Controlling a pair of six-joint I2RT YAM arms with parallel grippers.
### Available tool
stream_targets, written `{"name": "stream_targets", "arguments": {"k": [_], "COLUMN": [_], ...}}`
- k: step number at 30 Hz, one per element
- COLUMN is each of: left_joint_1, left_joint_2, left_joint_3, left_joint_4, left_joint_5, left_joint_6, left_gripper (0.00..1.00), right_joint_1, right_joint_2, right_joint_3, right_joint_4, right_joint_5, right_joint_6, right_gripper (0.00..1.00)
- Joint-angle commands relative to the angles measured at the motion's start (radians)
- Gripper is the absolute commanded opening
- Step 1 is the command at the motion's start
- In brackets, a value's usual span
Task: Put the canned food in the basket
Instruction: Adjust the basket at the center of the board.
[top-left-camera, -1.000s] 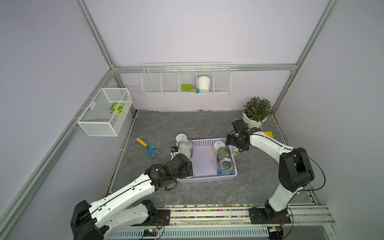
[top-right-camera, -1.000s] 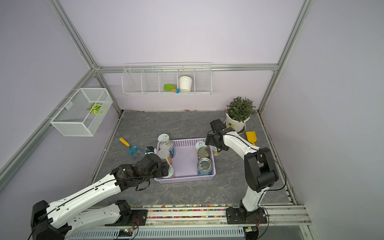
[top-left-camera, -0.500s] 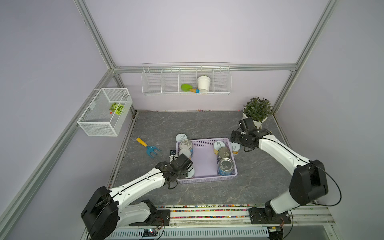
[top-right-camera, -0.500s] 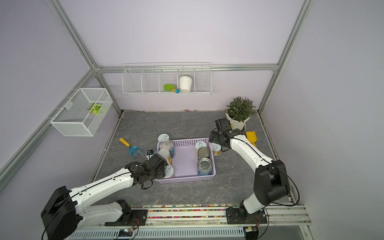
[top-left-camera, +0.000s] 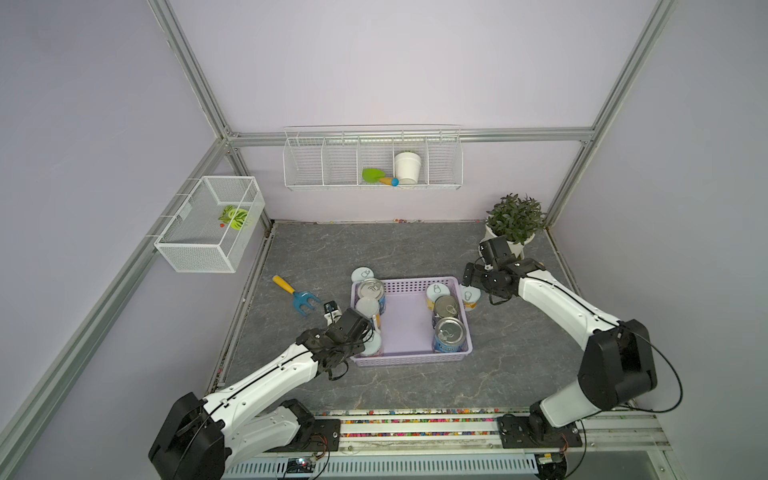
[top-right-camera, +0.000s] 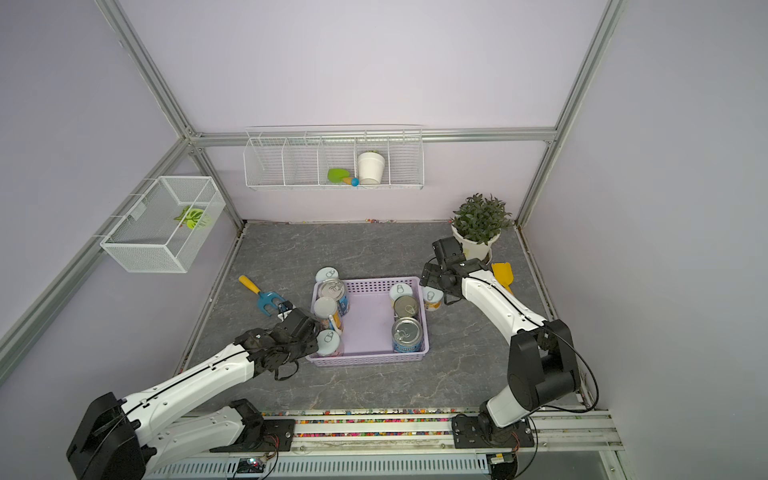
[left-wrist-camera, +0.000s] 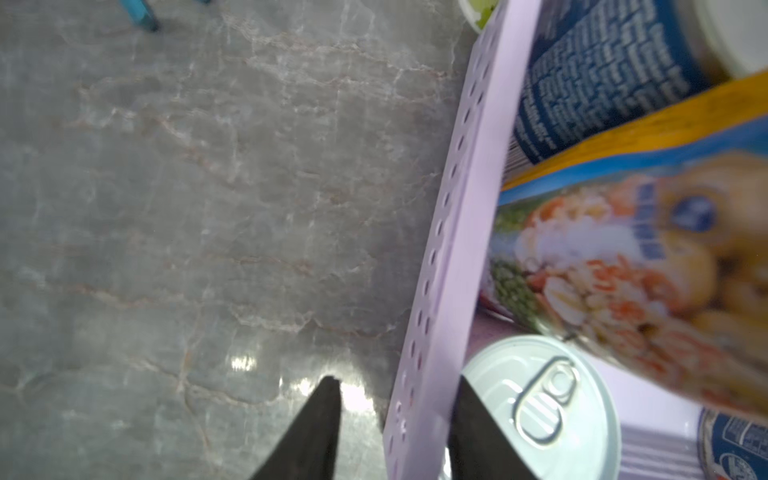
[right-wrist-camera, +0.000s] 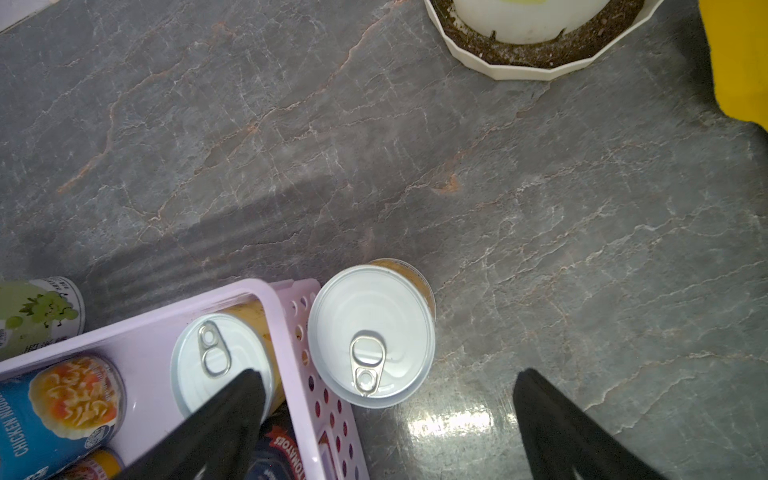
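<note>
Left fingers (left-wrist-camera: 307, 436) newly astride perforated basket (left-wrist-camera: 461, 249)

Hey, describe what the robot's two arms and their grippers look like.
Both arms have glossy white link shells with bulky black joint housings. A thin black cable loops at the wrist of the left arm, a longer one at the elbow of the right arm. The left gripper and right gripper have black, tapered, wedge-shaped fingers.

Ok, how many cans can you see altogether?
8. Six cans are in the basket: three down its left side, three down its right side. One is on the table behind its far left corner, one beside its right wall. None looks hidden.
</note>
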Motion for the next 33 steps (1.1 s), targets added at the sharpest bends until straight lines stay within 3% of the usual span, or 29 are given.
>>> {"name": "stream_targets", "arguments": {"k": [1,19,20,23,26,33], "left_joint_1": [0.044,0.08,0.08,0.08,0.08,0.08], "left_joint_2": [0.017,-0.095,-0.096,-0.108,-0.13,-0.165], "left_joint_3": [-0.024,-0.003,-0.003,-0.007,-0.017,-0.03], "left_joint_4": [-0.093,-0.179,-0.179,-0.173,-0.159,-0.148], "left_joint_5": [-0.056,-0.145,-0.144,-0.138,-0.124,-0.115], "left_joint_6": [-0.011,-0.029,-0.028,-0.023,-0.011,-0.004], "left_gripper": [0.41,0.46,0.51,0.83,1.0,1.0], "right_joint_1": [-0.008,-0.01,-0.01,-0.008,-0.008,-0.003], "right_joint_2": [-0.022,0.117,0.122,0.136,0.153,0.196], "right_joint_3": [-0.023,0.013,0.014,0.018,0.024,0.055], "right_joint_4": [-0.005,-0.008,-0.011,-0.01,-0.011,-0.031], "right_joint_5": [0.019,-0.111,-0.117,-0.122,-0.129,-0.1], "right_joint_6": [0.01,-0.003,-0.005,-0.008,-0.012,-0.029], "right_gripper": [0.98,0.98,0.98,0.98,0.98,0.98]}}
